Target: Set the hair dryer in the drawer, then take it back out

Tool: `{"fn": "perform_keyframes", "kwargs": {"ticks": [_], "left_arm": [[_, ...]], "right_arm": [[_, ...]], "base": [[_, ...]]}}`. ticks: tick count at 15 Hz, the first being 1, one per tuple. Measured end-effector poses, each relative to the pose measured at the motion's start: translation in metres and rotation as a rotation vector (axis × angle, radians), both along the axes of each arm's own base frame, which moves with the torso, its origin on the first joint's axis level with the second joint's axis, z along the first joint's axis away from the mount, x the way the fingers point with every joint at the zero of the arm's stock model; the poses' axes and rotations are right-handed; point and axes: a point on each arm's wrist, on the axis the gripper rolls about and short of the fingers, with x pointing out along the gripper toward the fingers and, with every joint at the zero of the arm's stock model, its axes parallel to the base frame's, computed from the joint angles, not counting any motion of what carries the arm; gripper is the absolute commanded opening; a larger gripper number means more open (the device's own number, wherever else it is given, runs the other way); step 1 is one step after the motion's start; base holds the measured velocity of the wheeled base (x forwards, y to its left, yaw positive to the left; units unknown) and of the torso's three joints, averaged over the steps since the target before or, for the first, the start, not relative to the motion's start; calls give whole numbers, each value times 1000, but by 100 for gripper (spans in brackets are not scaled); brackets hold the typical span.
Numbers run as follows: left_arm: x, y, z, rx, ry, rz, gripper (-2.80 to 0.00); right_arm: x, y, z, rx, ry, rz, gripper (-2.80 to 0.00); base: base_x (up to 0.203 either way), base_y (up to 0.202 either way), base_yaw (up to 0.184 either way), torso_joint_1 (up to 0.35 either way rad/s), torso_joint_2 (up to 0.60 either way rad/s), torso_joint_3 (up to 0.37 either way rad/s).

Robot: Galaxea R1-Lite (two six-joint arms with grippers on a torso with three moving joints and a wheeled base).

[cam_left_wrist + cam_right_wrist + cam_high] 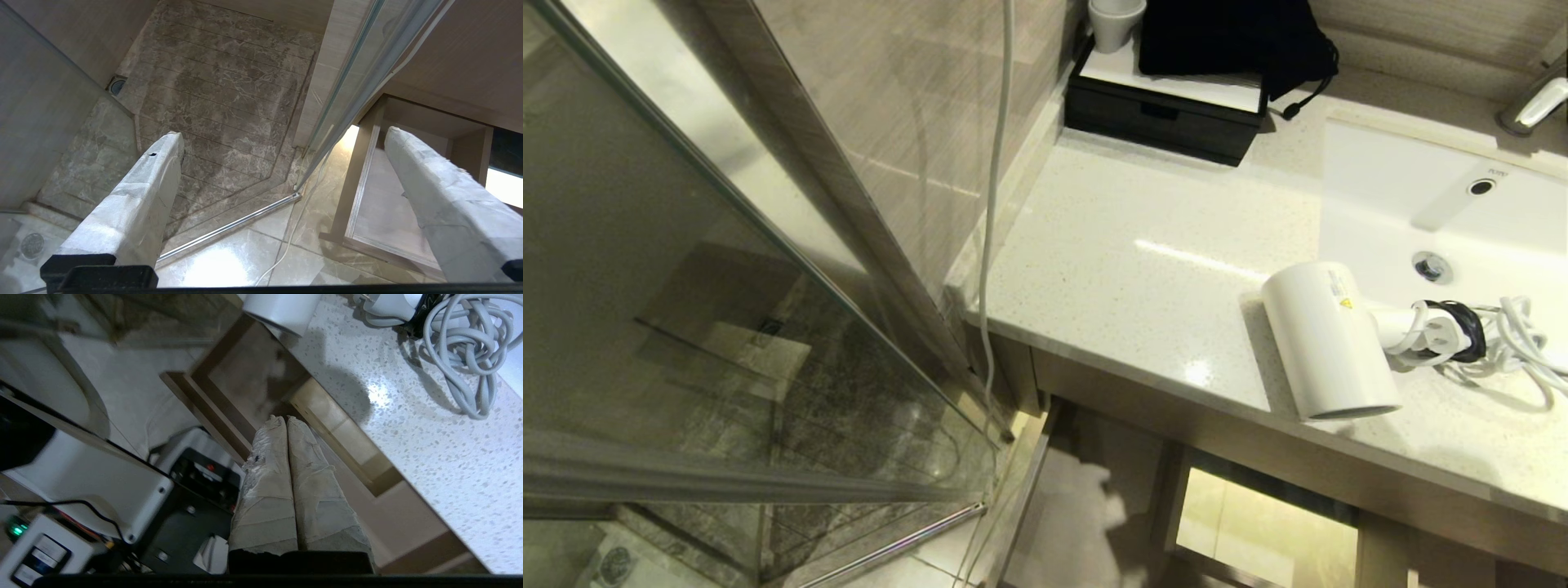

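While the small white round-barrelled hair dryer is laid on its side at the front edge of the pale speckled stone counter, beside the white sink basin, its bundled white cord is trailed onto the basin's rim. The right gripper, tape-wrapped fingers pressed together and empty, is held just off that front edge. The left gripper, fingers spread apart, is hung over the brown marble shower floor.

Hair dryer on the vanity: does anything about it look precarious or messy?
Somewhat. The hair dryer lies on its side, barrel mouth near the countertop front edge, and its cord is loosely tangled beside the sink.
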Motion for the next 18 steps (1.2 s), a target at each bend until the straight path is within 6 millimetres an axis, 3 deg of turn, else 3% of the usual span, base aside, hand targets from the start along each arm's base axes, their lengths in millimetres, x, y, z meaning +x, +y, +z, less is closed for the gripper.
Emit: {"fn": "perform_keyframes", "kwargs": {"ticks": [4,18], "left_arm": [[0,0,0,0,0,0,0],[0,0,0,0,0,0,0]], "right_arm": [[33,1,-5,-279,91,40,-280],[87,11,-1,-352,130,187,-280]], "base": [[0,0,0,0,0,0],[0,0,0,0,0,0]]}}
